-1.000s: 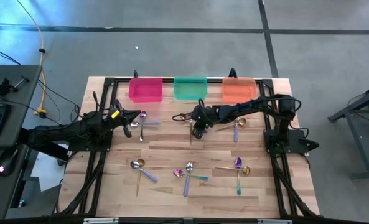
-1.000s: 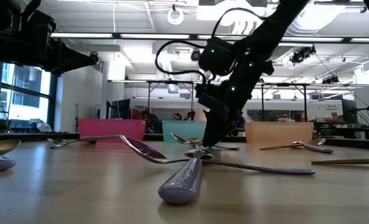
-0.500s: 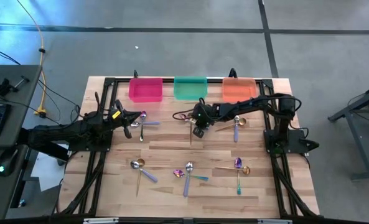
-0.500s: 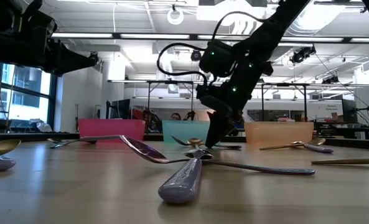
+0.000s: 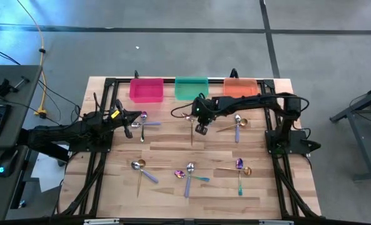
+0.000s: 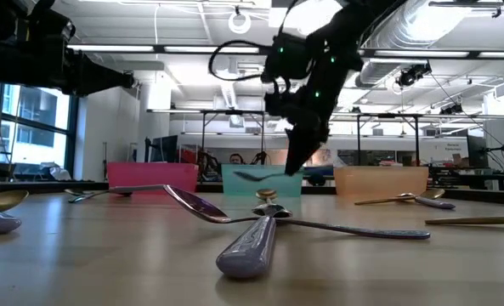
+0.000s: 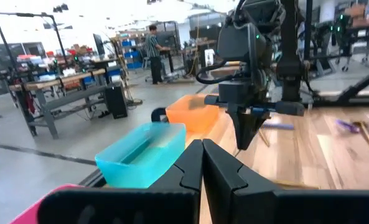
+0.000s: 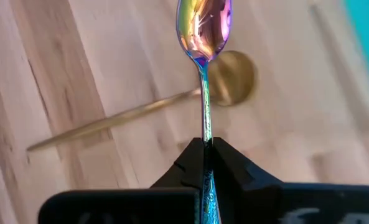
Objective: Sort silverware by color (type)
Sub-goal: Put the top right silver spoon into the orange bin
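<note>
My right gripper [image 6: 296, 166] hangs over the table's far middle, in front of the green bin [image 5: 191, 87], shut on an iridescent purple spoon [image 8: 203, 25] with a teal handle. A gold spoon [image 8: 228, 78] lies flat on the wood under it. My left gripper [image 5: 132, 119] waits shut at the far left, beside a few crossed spoons [image 5: 142, 122]. More silverware lies in small crossed heaps near the front [image 5: 188, 172] and at the right [image 5: 237, 125]. My right gripper pinches the spoon's thin handle [image 8: 204, 138] between its two fingers, a short way behind the bowl. The fingers come from above, slanting down. The spoon [image 6: 253, 177] hangs about level, clear of the table and of the gold spoon below.
A pink bin [image 5: 146, 89], the green one and an orange bin [image 5: 240, 89] stand in a row along the far edge. Spoon heaps lie at the near left [image 5: 138, 167] and near right [image 5: 240, 167]. Bare wood lies between the heaps.
My right gripper has risen from the tabletop, taking the purple spoon with it. The spoon, which lay on the gold one, now hangs level and lifted clear. The gold spoon has stayed on the wood.
</note>
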